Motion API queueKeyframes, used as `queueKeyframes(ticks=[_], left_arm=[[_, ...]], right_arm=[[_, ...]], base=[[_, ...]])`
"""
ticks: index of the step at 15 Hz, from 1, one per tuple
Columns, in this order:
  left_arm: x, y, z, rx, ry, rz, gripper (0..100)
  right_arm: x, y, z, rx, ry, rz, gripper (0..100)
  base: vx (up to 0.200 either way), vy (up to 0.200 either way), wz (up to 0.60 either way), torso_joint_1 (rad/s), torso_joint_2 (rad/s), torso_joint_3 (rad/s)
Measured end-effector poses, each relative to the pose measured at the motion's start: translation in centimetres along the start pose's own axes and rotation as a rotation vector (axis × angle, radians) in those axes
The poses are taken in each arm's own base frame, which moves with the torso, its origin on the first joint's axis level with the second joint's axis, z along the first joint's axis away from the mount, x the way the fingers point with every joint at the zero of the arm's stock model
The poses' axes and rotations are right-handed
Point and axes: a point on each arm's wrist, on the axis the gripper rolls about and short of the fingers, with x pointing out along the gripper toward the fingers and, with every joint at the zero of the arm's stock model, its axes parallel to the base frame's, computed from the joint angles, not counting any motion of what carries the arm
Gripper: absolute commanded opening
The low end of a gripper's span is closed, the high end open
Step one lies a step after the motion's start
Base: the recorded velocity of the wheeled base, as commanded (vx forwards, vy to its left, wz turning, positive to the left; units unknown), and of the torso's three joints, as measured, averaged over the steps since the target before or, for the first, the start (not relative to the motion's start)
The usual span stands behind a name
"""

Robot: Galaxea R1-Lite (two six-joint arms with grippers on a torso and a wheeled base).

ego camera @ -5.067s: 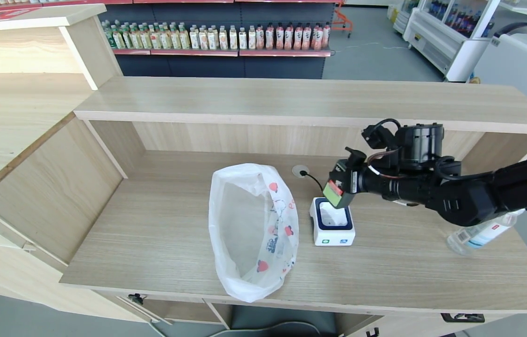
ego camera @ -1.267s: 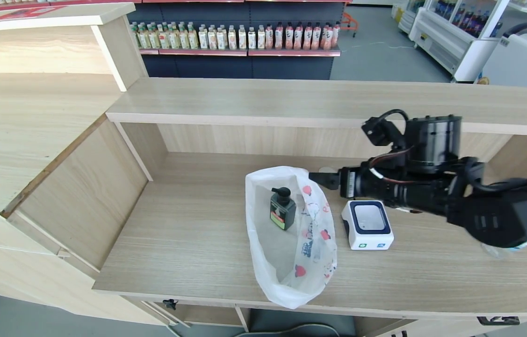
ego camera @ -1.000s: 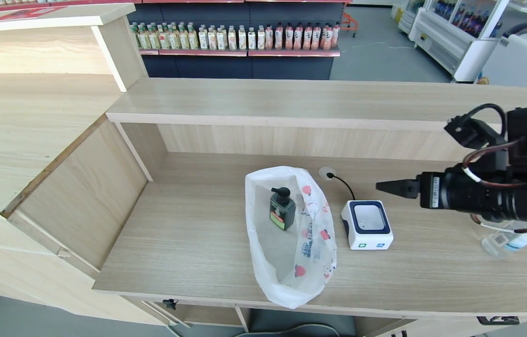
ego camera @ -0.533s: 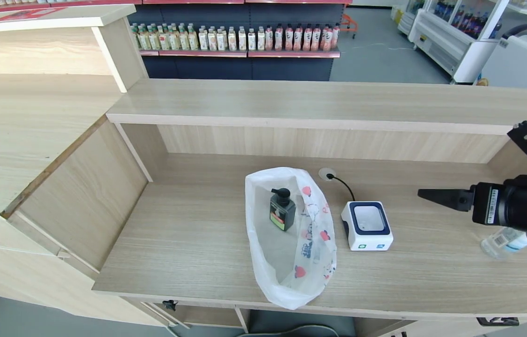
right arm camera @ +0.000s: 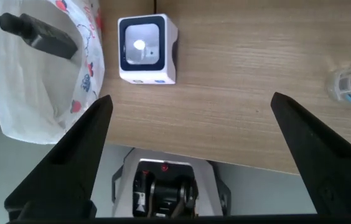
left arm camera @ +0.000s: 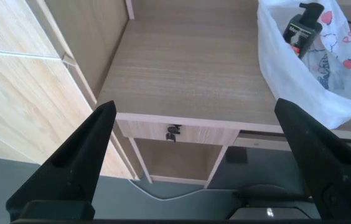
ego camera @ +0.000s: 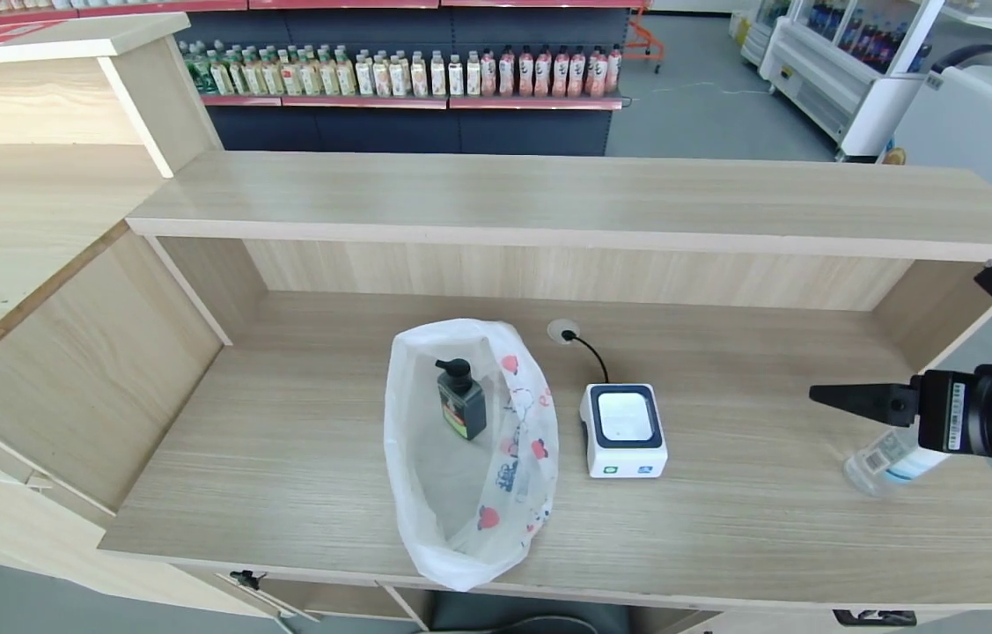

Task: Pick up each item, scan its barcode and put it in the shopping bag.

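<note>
My right claw (ego camera: 826, 395) hangs above the counter (ego camera: 751, 511), at 3 o'clock from the scanner (ego camera: 623, 429) and well apart from it. Its 2 fingers are spread wide with nothing between them, which I judge is how it needs to be to take the next item. That item is the water bottle (ego camera: 892, 458), which stands upright near the counter's edge, at 4 o'clock from my fingertips and partly under my wrist. Its barcode label faces sideways, so I would have to turn it over the scanner, whose window looks at the ceiling.

The shopping bag (ego camera: 469, 493) lies at 9 o'clock from the scanner, just beside it. I take this as deliberate, so a scanned item has a short way to go. Its mouth gapes upward, and 1 item, the dark pump bottle (ego camera: 460, 401), rests inside at the 12 o'clock end.

My left claw (left arm camera: 195, 109) hangs off the counter's near edge, at 8 o'clock from the bag. It is also spread and empty, out of the way.
</note>
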Motion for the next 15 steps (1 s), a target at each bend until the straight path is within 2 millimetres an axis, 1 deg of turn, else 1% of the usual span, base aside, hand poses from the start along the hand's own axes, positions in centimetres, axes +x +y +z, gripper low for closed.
queueKeyframes(ticks=[3, 7, 12, 15], left_arm=[[0.0, 0.0, 0.0, 0.0, 0.0, 0.0, 100], [0.0, 0.0, 0.0, -0.001, 0.0, 0.0, 100], [0.0, 0.0, 0.0, -0.004, 0.0, 0.0, 100], [0.0, 0.0, 0.0, -0.001, 0.0, 0.0, 100]], right_arm=[[-0.5, 0.0, -0.3, 0.001, 0.011, -0.002, 100], [-1.1, -0.1, -1.2, 0.004, 0.043, -0.009, 100], [-2.5, -0.1, -2.6, 0.006, 0.107, -0.016, 100], [-3.3, -0.3, -3.7, 0.003, 0.164, -0.073, 100]], base=[[0.0, -0.2, 0.0, 0.002, 0.0, 0.005], [0.0, -0.2, 0.0, 0.002, 0.0, 0.0], [0.0, -0.2, 0.0, 0.002, 0.0, 0.001], [0.0, 0.0, 0.0, 0.0, 0.0, 0.0]])
